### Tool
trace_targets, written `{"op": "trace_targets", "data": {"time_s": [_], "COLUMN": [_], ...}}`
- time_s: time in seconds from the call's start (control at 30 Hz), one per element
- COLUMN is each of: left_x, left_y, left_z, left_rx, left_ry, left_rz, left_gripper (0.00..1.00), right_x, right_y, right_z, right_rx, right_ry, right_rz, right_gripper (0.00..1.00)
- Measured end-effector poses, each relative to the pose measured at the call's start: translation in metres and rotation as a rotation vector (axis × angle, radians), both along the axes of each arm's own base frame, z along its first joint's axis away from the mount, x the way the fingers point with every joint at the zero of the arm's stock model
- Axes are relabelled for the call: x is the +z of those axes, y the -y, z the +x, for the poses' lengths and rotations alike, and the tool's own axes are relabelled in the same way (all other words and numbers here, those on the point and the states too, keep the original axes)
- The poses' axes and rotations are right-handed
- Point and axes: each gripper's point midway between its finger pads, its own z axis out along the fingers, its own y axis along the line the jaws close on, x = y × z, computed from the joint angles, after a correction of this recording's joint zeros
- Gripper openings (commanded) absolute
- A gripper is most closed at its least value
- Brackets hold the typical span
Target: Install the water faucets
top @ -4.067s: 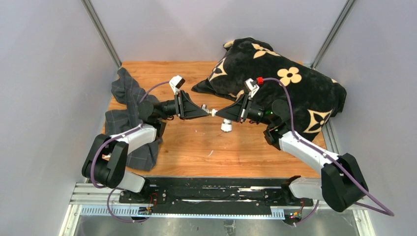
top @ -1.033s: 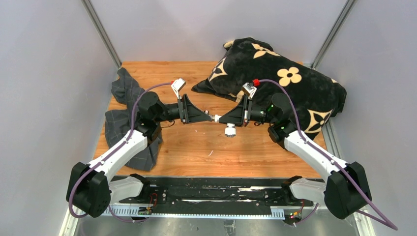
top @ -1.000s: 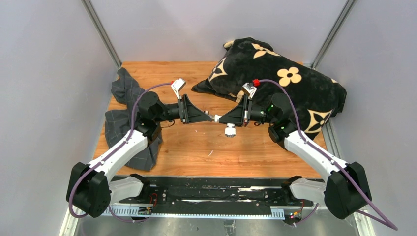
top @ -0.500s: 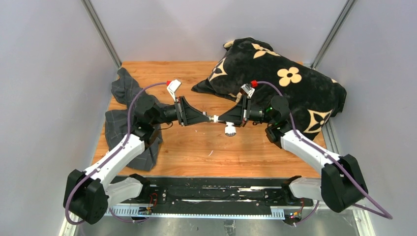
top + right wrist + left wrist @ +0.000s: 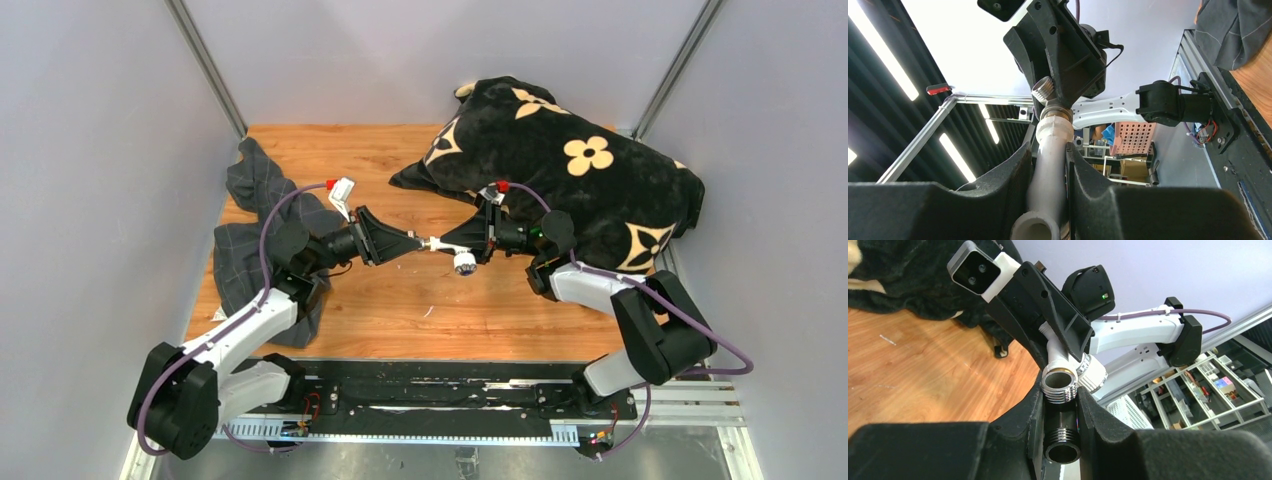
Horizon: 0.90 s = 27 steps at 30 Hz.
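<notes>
Two grippers meet: I note left gripper (image 5: 416, 242) clamping grey T-piece (image 5: 1060, 389), right gripper (image 5: 450, 241) clamping white tap body (image 5: 1049, 150), ends touching between them. Cushion (image 5: 600, 185) behind right gripper; cloth (image 5: 245, 250) under left arm.

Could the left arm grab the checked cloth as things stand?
Probably not: the cloth lies near, but the left hand is shut on the metal fitting, which meets the white tap body in the right hand.
</notes>
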Motion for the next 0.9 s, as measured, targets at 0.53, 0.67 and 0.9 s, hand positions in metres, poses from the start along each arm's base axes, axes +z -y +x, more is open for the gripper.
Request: {"op": "trace_targets", "data": {"time_s": [0.53,0.67,0.9], "left_x": [-0.011,-0.018,-0.019], "left_y": [0.003,0.005,0.006], "left_z": [0.006,0.01,0.017], "left_rx": [0.0,-0.004,0.003], "left_ry": [-0.025,-0.042,-0.063], "left_rz": [0.017,0.025,0.002], "left_gripper": [0.0,0.0,0.0], "right_x": [-0.013,-0.021,-0.029], "right_y": [0.003,0.004,0.006], "right_z": [0.003,0.005,0.002], "right_rx": [-0.036,-0.053,-0.051], "right_ry": [-0.045,-0.118,-0.194], "right_rz": [0.028,0.03,0.021], "right_gripper": [0.34,0.48,0.59]}}
